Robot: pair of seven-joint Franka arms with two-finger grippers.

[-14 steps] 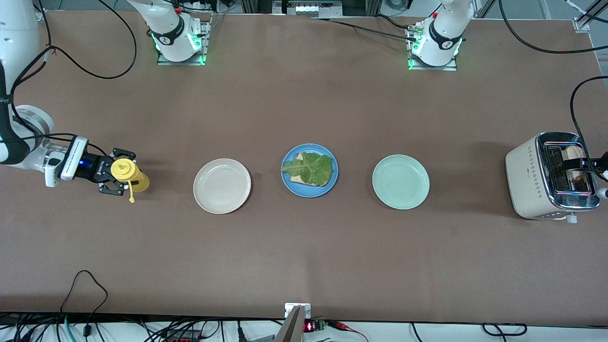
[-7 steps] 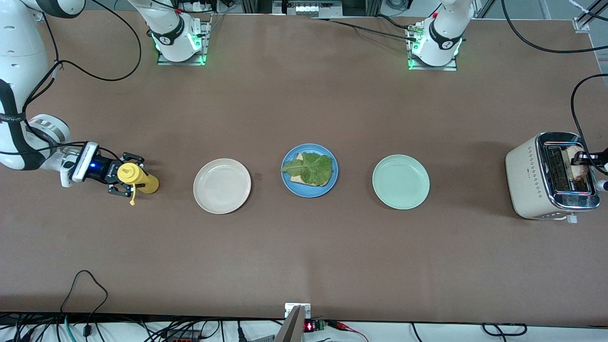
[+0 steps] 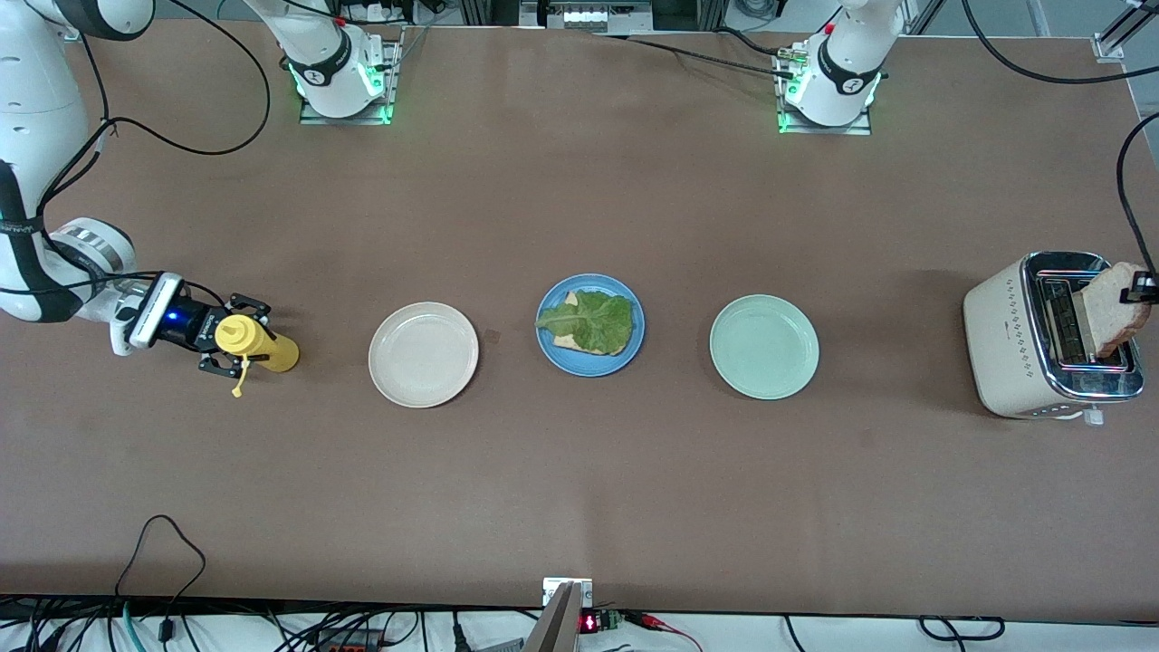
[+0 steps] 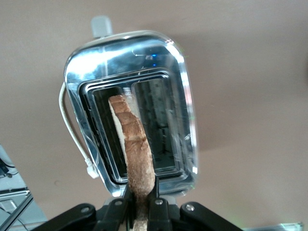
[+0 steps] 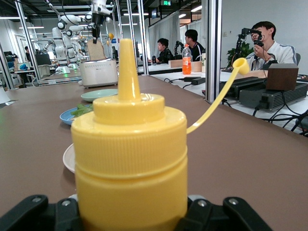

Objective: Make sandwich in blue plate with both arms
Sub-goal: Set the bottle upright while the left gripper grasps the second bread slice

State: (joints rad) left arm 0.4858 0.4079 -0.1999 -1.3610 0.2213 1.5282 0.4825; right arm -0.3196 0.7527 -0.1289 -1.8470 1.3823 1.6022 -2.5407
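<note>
The blue plate (image 3: 590, 324) lies mid-table with one tan bread slice (image 3: 568, 299) on it and a ruffled green lettuce leaf (image 3: 589, 320) on top. My left gripper (image 3: 1137, 292) is shut on a second bread slice (image 3: 1114, 310), which hangs edge-down over the toaster's slot. In the left wrist view the fingers (image 4: 158, 206) pinch that slice (image 4: 137, 144). My right gripper (image 3: 231, 340) is shut on an upright yellow squeeze bottle (image 3: 258, 344) at the right arm's end of the table; the bottle fills the right wrist view (image 5: 130, 159).
A cream-white toaster (image 3: 1005, 335) with a chrome top stands at the left arm's end. A cream plate (image 3: 423, 354) and a mint-green plate (image 3: 763, 346) flank the blue plate. Bare brown table lies nearer to the front camera.
My left gripper has lifted the bread slice up out of the toaster slot. My right gripper has lowered the yellow bottle and shifted it slightly toward the plates.
</note>
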